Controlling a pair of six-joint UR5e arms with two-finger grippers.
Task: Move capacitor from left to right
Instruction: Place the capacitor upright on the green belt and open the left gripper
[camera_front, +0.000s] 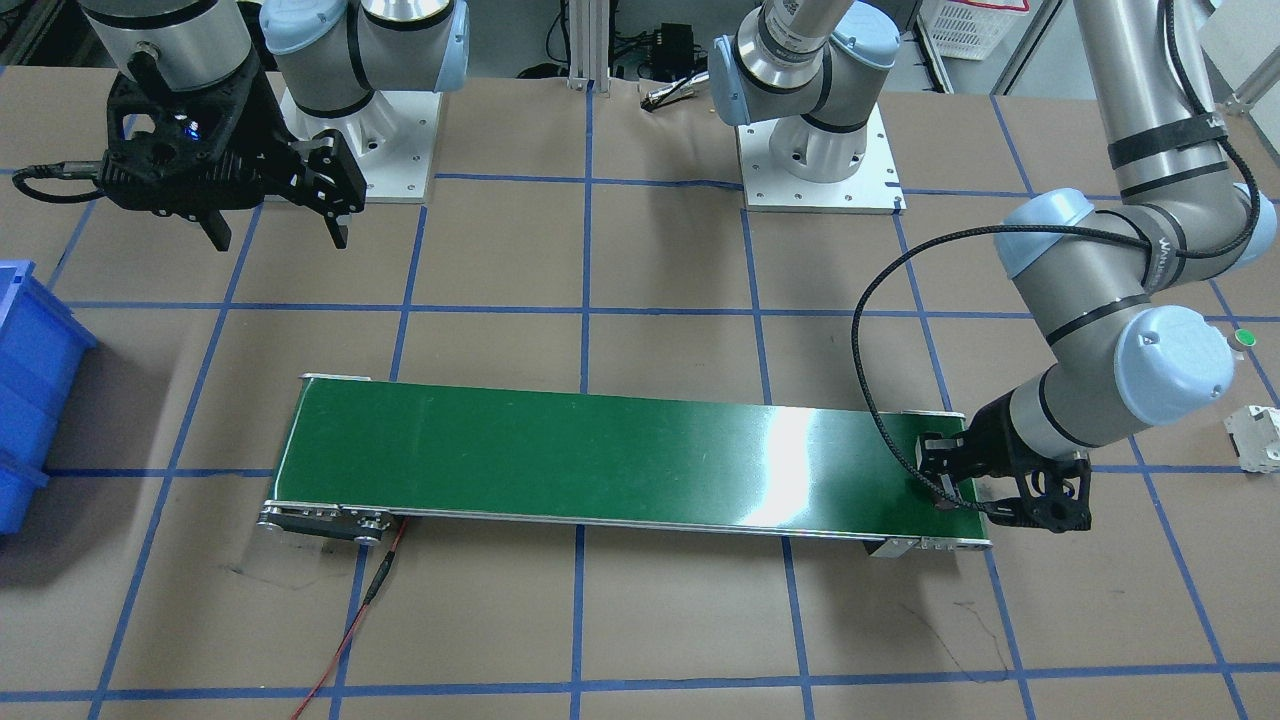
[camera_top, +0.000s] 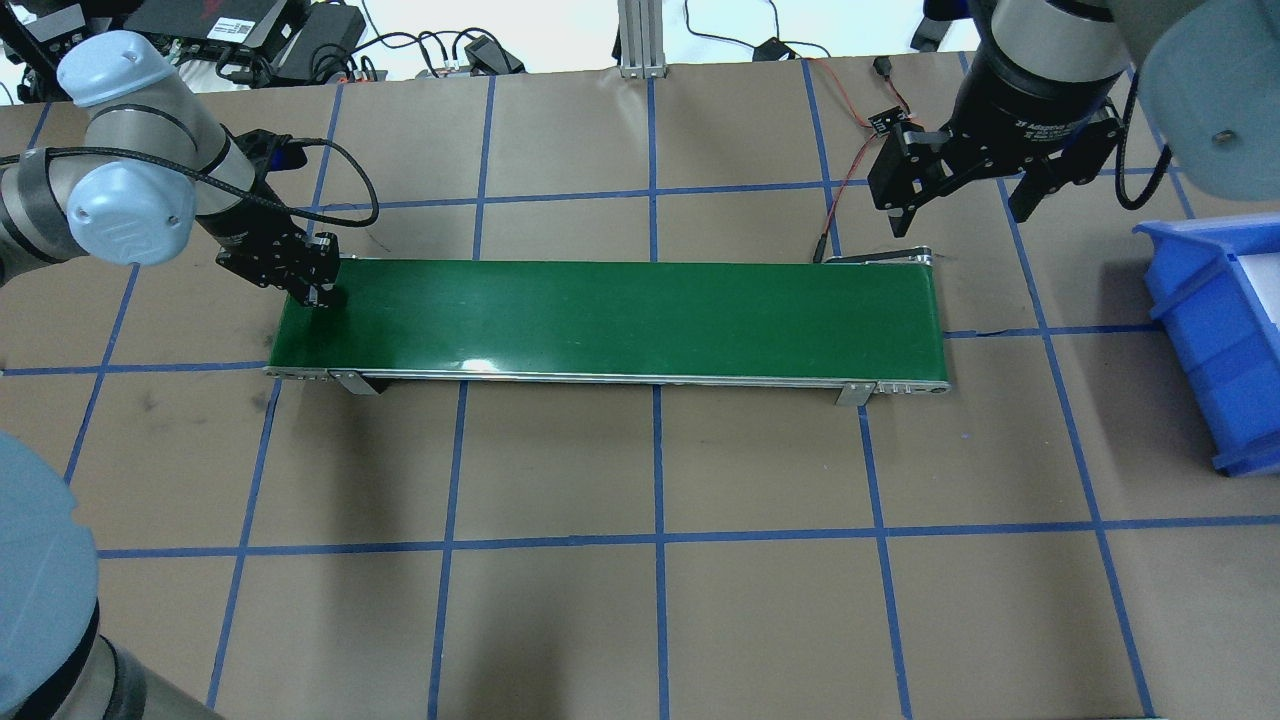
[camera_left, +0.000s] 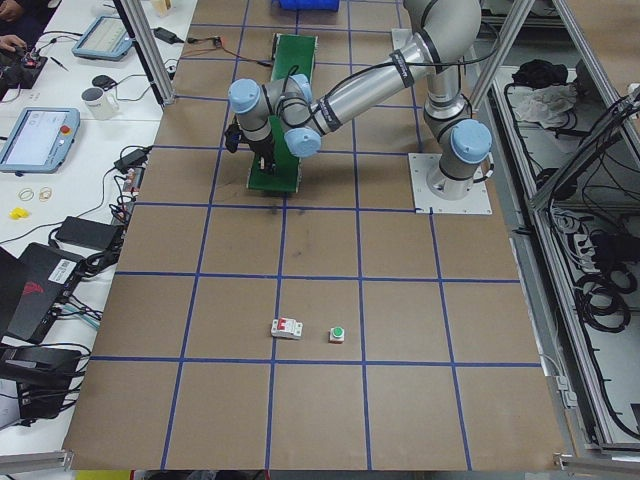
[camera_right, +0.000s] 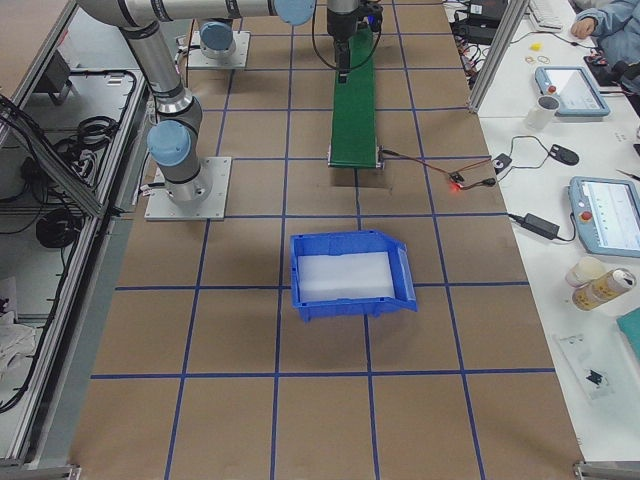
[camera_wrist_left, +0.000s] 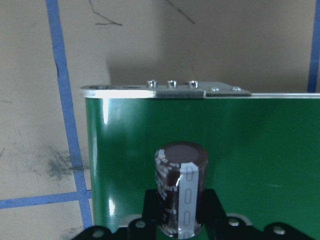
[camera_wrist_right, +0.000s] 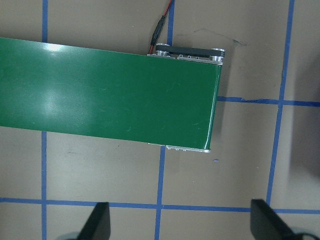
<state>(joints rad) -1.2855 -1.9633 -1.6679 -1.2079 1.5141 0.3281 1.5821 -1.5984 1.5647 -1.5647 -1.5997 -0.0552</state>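
Observation:
The capacitor (camera_wrist_left: 180, 187), a dark brown cylinder with a pale silvery stripe, shows upright in the left wrist view, held between my left gripper's black fingers just above the green conveyor belt (camera_wrist_left: 250, 145). My left gripper (camera_top: 320, 290) is shut on it at the belt's left end (camera_front: 945, 490). The other views do not show the capacitor clearly. My right gripper (camera_top: 960, 205) is open and empty. It hovers above the table just behind the belt's right end (camera_front: 280, 235), with its fingertips (camera_wrist_right: 97, 222) spread wide.
A blue bin (camera_top: 1220, 330) stands on the table beyond the belt's right end (camera_right: 350, 275). A green-capped button (camera_front: 1243, 338) and a white switch block (camera_front: 1255, 437) lie on the table beyond the belt's left end. A red wire (camera_front: 350, 630) runs from the belt's right end.

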